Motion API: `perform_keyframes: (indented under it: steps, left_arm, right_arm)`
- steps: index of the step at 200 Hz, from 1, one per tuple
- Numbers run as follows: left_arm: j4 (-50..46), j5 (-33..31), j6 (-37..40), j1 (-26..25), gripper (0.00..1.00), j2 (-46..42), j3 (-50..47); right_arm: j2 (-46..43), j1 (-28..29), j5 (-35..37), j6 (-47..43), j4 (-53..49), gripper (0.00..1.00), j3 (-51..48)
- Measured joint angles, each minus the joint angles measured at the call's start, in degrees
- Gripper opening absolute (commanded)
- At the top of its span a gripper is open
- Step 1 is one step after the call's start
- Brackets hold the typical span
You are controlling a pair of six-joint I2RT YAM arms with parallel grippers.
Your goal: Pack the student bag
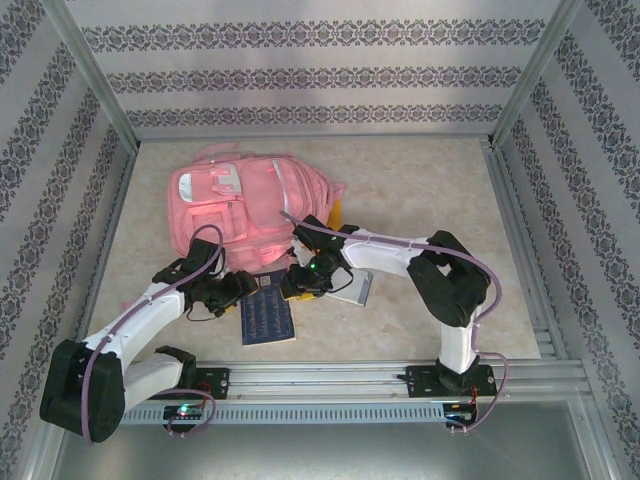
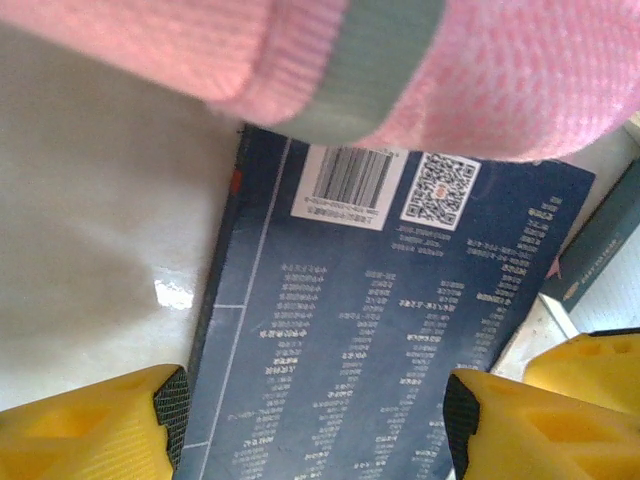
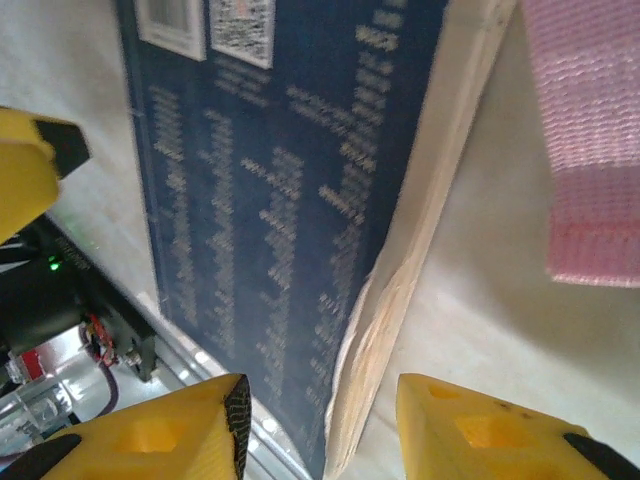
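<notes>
as student bag [image 1: 245, 205] overlaps book [image 2: 380, 330] edge, left fingers [image 2: 90, 430] spread, bare table [image 1: 430, 190] right

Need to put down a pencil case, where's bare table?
Widest bare table lies right of the student bag, out to the right rail. A strip runs along its left side. Crowded in front: blue book, left gripper, right gripper.

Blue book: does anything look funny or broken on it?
Slightly. The blue book lies barcode side up, and its page edge looks wavy and a bit fanned by the right gripper. No tear shows.
</notes>
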Motion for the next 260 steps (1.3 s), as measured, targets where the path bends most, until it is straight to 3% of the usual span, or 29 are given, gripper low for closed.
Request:
perform_keyframes:
  steps: [34,75,99,163,217,260]
  left_arm:
    - [2.9,0.6,0.2,0.1,0.68,2.9,-2.5]
    - [4.9,2.3,0.2,0.6,0.68,4.3,-3.5]
    - [6.8,3.8,-0.3,1.4,0.68,4.4,-4.9]
    - [9.3,5.3,-3.8,2.6,0.55,2.2,-7.4]
    - [13.6,7.5,-6.1,2.6,0.49,-3.1,-10.7]
    - [23.0,16.7,-10.3,1.4,0.33,-4.7,-13.3]
  right_arm:
    - [2.9,0.0,0.4,2.5,1.1,0.37,0.1]
    - [4.8,0.0,0.2,5.8,4.3,0.18,0.1]
    - [5.6,0.0,-1.0,7.2,6.0,0.13,0.1]
    - [5.7,-0.1,-1.3,7.7,6.5,0.09,0.0]
    - [5.6,-1.4,-1.5,7.6,4.9,0.09,0.0]
    - [5.5,-1.3,-1.6,7.5,5.3,0.1,0.0]
